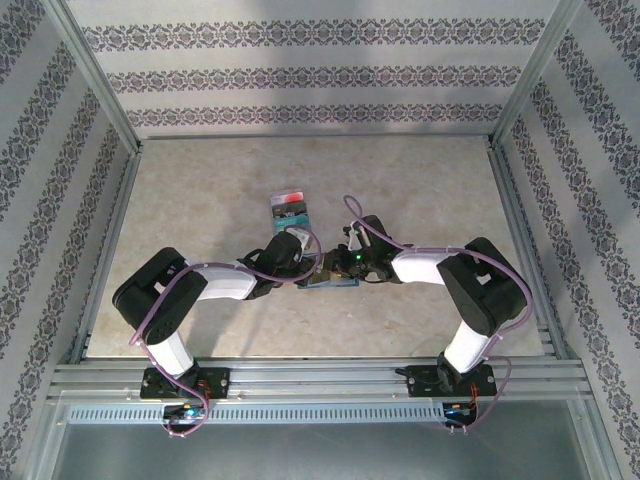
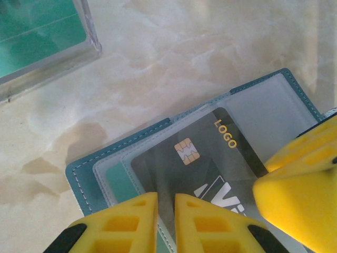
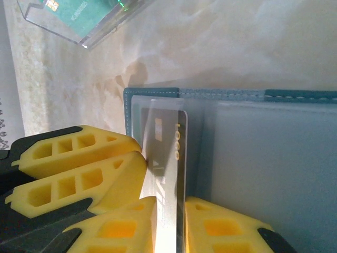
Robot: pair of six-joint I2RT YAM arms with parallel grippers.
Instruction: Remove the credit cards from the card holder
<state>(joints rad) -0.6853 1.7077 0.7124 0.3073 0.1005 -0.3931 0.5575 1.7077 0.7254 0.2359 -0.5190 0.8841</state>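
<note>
Glossy black card point(image 2: 210, 158) tucked in stitched, rectangular teal card holder point(image 2: 86, 178)

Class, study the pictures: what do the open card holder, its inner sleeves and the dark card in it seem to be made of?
The card holder: probably faux leather or coated fabric, matte teal, with pale stitching along its edge. The sleeves: soft clear plastic, slightly frosted; the chip shows through. The dark card: likely stiff plastic, with a gold metallic chip and printed lettering.
</note>
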